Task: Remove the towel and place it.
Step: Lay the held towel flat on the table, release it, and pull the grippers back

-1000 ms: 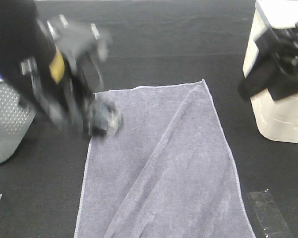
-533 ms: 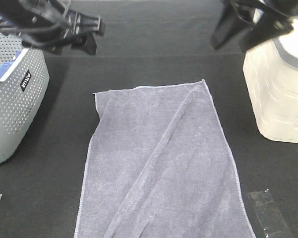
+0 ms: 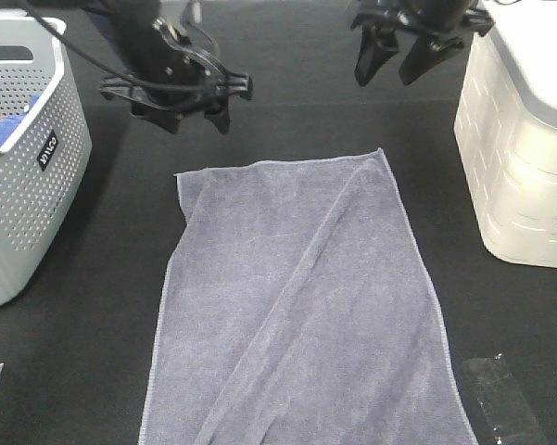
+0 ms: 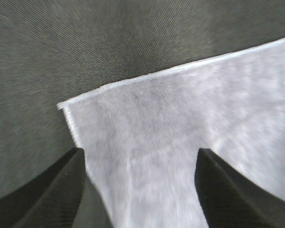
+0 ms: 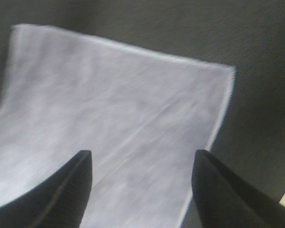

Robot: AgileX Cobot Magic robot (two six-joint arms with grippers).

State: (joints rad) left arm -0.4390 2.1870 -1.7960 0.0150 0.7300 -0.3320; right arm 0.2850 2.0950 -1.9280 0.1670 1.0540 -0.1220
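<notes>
Nearing unmoved towel (image 3: 297, 297), left end effector (image 3: 178, 115) — spread

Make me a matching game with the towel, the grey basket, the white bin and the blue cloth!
Things:
1. towel
2. grey basket
3. white bin
4. blue cloth

Places:
A. tucked inside the grey basket
B. spread out on the black table, in the middle
C. standing at the right edge of the high view
D. standing at the left edge of the high view

Pairs: 1-B, 2-D, 3-C, 4-A
</notes>
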